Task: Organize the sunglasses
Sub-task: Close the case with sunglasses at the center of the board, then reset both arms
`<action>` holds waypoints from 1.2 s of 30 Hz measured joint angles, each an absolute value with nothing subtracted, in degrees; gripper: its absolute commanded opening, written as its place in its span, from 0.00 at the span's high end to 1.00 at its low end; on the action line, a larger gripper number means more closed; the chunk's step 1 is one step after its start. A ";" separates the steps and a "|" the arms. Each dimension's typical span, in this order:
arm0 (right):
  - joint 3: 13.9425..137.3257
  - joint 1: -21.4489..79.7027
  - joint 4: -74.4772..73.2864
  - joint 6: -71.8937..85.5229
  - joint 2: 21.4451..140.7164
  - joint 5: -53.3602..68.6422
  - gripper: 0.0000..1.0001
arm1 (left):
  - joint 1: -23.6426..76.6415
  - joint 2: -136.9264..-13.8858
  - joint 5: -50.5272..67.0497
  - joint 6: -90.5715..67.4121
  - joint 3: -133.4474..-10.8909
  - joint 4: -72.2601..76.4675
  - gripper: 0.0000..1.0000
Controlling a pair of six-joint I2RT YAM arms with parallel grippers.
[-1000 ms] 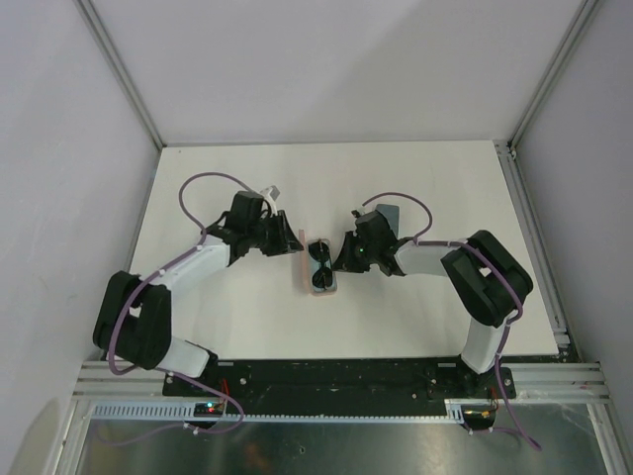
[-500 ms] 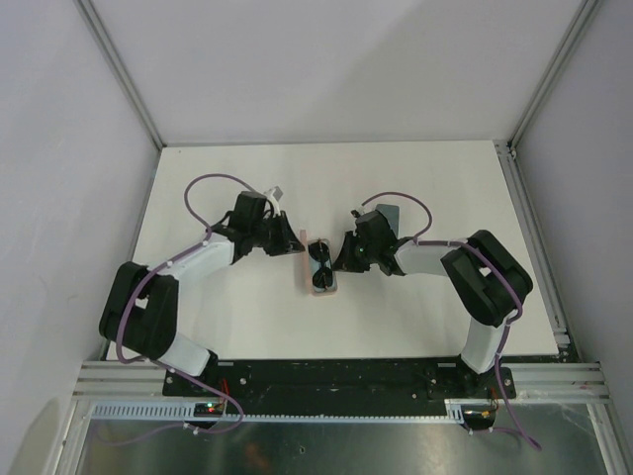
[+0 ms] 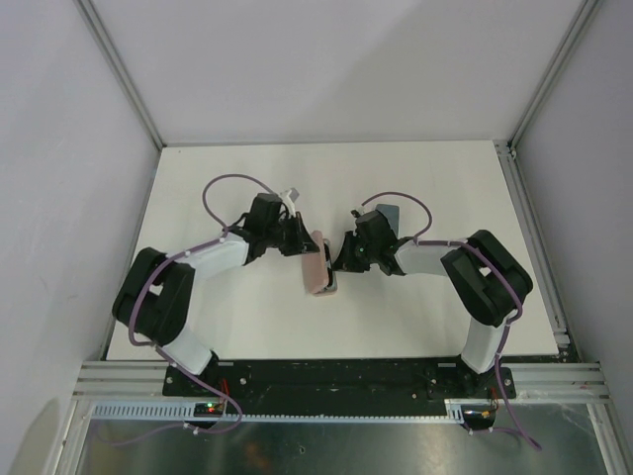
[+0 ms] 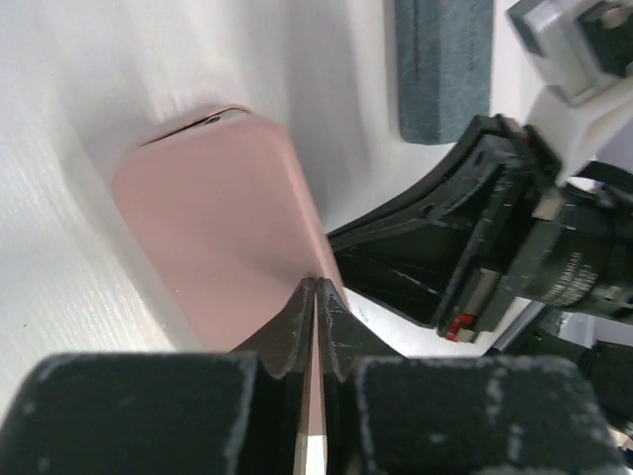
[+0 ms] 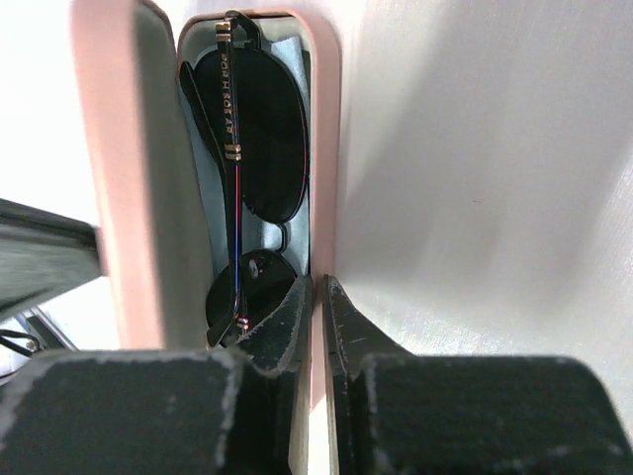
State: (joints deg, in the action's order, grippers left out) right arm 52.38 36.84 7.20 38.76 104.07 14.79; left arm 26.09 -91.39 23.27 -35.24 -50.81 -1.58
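The black wire-framed sunglasses (image 5: 259, 148) lie inside the pink case (image 5: 326, 119) on a light-blue cloth (image 5: 203, 173). My right gripper (image 5: 318, 289) is shut on the case's right rim. The pink lid (image 5: 114, 178) stands tilted over the left side. In the left wrist view my left gripper (image 4: 315, 287) is shut on the edge of that lid (image 4: 218, 198). From above, the lid partly covers the case (image 3: 316, 267) and hides part of the sunglasses, with my left gripper (image 3: 303, 243) and right gripper (image 3: 340, 260) on either side.
A blue-grey case (image 3: 385, 214) lies just behind my right wrist and shows again in the left wrist view (image 4: 442, 69). The right arm's black wrist (image 4: 514, 228) sits close to the pink case's far side.
My left gripper has shut on the pink lid and swung it rightward over the case. The sunglasses, visible from above before, are now partly covered. The right gripper has held still.
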 measured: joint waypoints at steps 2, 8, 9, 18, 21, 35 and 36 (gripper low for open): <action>52.38 36.82 7.20 38.76 104.07 14.87 0.95 | 27.16 -92.92 22.79 -35.53 -50.78 -1.10 0.95; 52.42 36.53 5.50 38.37 103.00 14.33 0.86 | 28.53 -96.82 23.27 -36.16 -50.17 -0.34 0.96; 52.42 36.49 4.49 38.35 102.24 13.96 0.84 | 28.60 -96.84 23.46 -36.29 -50.17 -0.16 0.96; 52.47 35.51 -1.91 37.69 88.71 10.28 0.77 | 28.77 -96.77 22.90 -36.45 -50.11 -0.69 0.95; 52.62 35.51 -2.94 37.58 86.65 9.80 0.76 | 28.77 -96.77 22.87 -36.45 -50.11 -0.95 0.95; 50.96 35.48 -11.18 34.94 78.59 5.34 0.75 | 28.82 -85.08 21.93 -35.14 -46.70 -3.75 0.87; 50.37 35.48 -11.81 34.63 76.93 4.71 0.75 | 28.86 -82.94 21.30 -34.83 -45.87 -3.92 0.86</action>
